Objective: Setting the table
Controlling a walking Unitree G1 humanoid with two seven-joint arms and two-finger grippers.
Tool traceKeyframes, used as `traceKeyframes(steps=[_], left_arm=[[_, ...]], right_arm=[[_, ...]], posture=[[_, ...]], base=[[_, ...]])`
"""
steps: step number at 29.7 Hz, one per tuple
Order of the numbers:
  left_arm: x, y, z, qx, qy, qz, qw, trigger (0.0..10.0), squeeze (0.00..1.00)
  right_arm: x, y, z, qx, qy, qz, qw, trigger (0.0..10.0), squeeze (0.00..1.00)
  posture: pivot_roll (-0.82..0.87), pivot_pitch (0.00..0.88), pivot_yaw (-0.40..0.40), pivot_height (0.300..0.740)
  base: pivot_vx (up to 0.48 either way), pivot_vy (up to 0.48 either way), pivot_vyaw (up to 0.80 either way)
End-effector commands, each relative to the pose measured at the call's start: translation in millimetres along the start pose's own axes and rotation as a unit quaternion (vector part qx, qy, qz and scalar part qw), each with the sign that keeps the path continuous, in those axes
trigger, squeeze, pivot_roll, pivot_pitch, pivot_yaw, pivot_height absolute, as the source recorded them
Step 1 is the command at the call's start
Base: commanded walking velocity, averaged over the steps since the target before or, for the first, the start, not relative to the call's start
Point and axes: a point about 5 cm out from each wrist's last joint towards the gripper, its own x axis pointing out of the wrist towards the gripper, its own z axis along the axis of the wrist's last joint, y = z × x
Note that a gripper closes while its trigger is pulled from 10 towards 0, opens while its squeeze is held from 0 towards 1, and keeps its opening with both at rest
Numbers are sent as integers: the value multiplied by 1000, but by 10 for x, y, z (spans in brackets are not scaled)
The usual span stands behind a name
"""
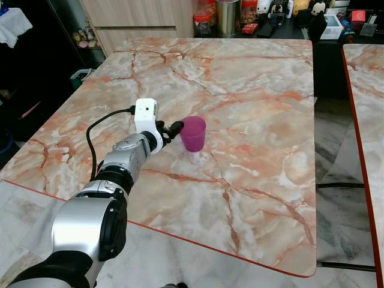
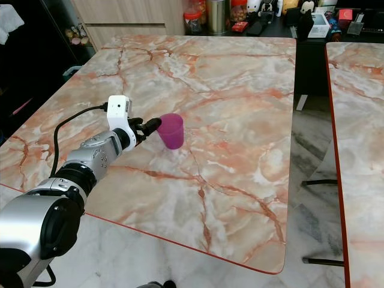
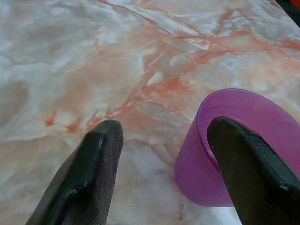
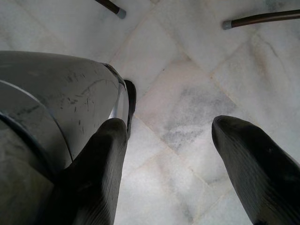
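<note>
- Purple cup stands upright on the marble table, near its middle.
- Left gripper sits at the cup's left side, fingers spread: one finger reaches over the cup's rim, the other is apart from the cup, above bare marble.
- Right gripper hangs idle over the tiled floor, fingers parted, holding nothing.

My left arm reaches out over the marble table. My left gripper sits at the rim of the purple cup, touching it. Cup upright on the tabletop, near mid-table. Jars and boxes line the far edge. A second table stands to the right.
</note>
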Motion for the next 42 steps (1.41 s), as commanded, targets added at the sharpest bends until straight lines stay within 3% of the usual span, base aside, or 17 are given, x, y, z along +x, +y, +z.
traceKeyframes(steps=[1,2,6,7,11,13,35,42], left_arm=[[-12,9,-105,17,35,-6,999,9843,0],[-12,5,-105,17,36,-8,999,8784,0],[-11,0,-106,18,36,-11,999,8784,0],[-11,-1,-107,18,37,-12,999,4196,0],[-18,3,-142,28,49,-15,998,3608,0],[-21,8,-143,31,51,-16,998,0,0],[-38,60,-93,31,41,-10,999,0,0],[-54,99,-15,8,9,-4,1000,0,0]], right_arm=[[-122,298,-350,-1,67,48,997,10000,0],[-122,302,-351,-1,68,48,997,10000,0],[-122,305,-352,-1,68,49,996,10000,0],[-122,309,-354,-1,69,49,996,10000,0],[-125,330,-363,1,72,50,996,10000,0],[-126,335,-367,1,73,50,996,10000,0],[-105,333,-338,0,74,50,996,10000,0],[-92,337,-316,1,72,49,996,10000,0]], posture=[[0,144,165,740],[0,144,165,740],[0,144,165,740],[0,144,165,740],[3,146,171,740],[2,146,171,740],[5,134,168,740],[7,125,163,740]], base=[[0,0,0],[0,0,0],[0,0,0],[0,0,0],[0,0,0],[0,0,0],[0,0,0],[0,0,0]])
